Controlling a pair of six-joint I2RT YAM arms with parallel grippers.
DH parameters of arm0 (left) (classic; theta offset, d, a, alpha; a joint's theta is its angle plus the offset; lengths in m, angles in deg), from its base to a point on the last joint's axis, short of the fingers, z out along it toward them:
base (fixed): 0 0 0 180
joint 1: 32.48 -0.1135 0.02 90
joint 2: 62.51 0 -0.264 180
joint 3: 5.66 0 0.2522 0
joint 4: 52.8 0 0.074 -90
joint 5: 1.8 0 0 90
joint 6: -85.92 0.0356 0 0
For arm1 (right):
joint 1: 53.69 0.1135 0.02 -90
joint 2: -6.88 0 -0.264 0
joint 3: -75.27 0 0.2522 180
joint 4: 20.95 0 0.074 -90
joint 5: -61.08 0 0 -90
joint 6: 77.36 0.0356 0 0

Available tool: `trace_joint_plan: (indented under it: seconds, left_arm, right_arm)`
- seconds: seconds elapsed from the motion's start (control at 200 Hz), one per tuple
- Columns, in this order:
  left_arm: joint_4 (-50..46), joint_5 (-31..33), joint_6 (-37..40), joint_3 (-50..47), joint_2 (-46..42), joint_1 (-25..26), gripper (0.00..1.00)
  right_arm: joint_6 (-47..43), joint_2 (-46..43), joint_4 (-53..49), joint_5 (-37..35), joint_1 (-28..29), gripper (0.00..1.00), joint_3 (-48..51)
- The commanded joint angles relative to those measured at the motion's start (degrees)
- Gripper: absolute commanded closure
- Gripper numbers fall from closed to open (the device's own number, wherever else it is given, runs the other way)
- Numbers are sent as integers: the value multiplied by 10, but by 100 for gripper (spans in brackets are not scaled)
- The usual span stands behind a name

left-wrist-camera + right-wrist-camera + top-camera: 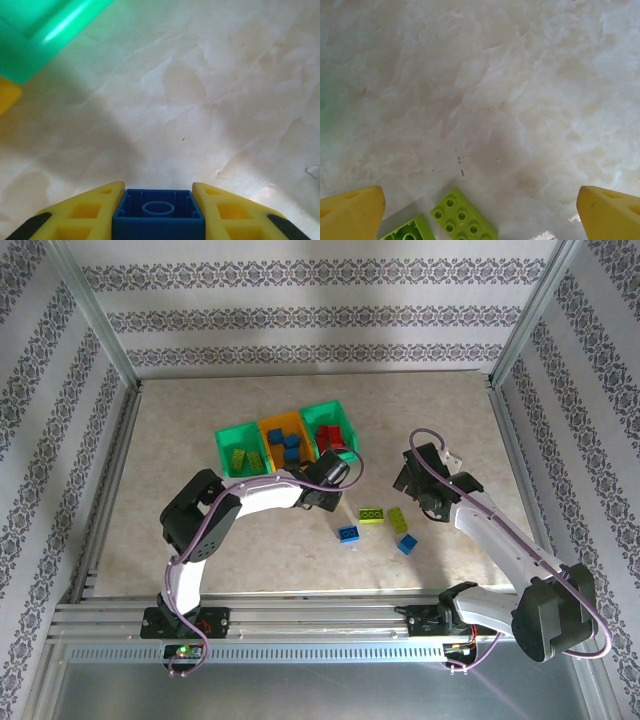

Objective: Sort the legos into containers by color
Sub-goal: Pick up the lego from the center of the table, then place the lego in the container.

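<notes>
On the marbled table stand the left green bin with yellow-green legos, the orange bin with blue legos, and the right green bin with red legos. The left gripper, just before them, clenches a blue brick. The right gripper gapes above two loose yellow-green bricks, seemingly clear of them.

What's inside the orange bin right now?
Blue legos, about three, lie in the orange bin. Its near right corner is covered by the left arm, so anything there cannot be seen.
</notes>
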Motion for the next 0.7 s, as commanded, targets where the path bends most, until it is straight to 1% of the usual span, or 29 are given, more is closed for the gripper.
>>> trace_joint_plan:
  seconds: [0.0,0.095,0.2,0.32,0.48,0.695]
  left_arm:
    - [-16,29,17,-1,-55,-13,72]
    - [-23,31,20,6,-87,-30,72]
    - [-21,49,27,6,-118,-51,72]
    - [-20,57,33,11,-131,-86,72]
    - [-22,65,49,35,-109,-133,72]
    - [-20,40,54,77,-54,-175,72]
  right_arm:
    - [8,3,4,-9,6,2,-16]
    - [8,4,5,-10,8,2,-15]
    - [12,8,9,-11,10,2,-15]
    - [15,16,20,-9,15,2,-18]
    - [17,31,25,-10,25,2,-33]
    - [20,42,34,-12,37,2,-47]
